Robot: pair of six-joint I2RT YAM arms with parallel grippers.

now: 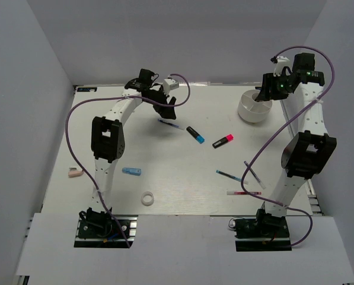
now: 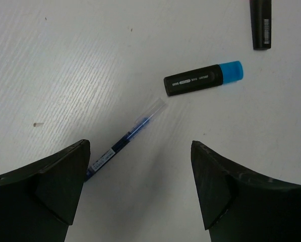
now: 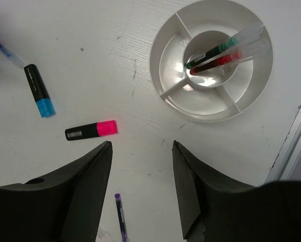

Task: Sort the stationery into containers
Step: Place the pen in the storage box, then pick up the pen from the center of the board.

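My left gripper (image 1: 165, 105) is open and empty, hovering over a dark-blue pen (image 1: 171, 125) at the back of the table. In the left wrist view the gripper (image 2: 140, 186) has that pen (image 2: 127, 138) by its left finger. The blue-capped marker (image 2: 203, 79) lies just beyond. My right gripper (image 1: 265, 92) is open and empty above the round white divided dish (image 1: 248, 113). In the right wrist view the gripper (image 3: 141, 146) is beside the dish (image 3: 170, 68). A green pen (image 3: 218, 50) and a red pen (image 3: 226, 60) lie in its centre well.
The pink-capped marker (image 1: 223, 141) and blue-capped marker (image 1: 195, 135) lie mid-table. Three pens (image 1: 231, 176) (image 1: 254, 175) (image 1: 243, 193) lie by the right arm. A light-blue tube (image 1: 131, 171), a white tape ring (image 1: 147, 199) and a small pinkish item (image 1: 75, 173) lie at the left front.
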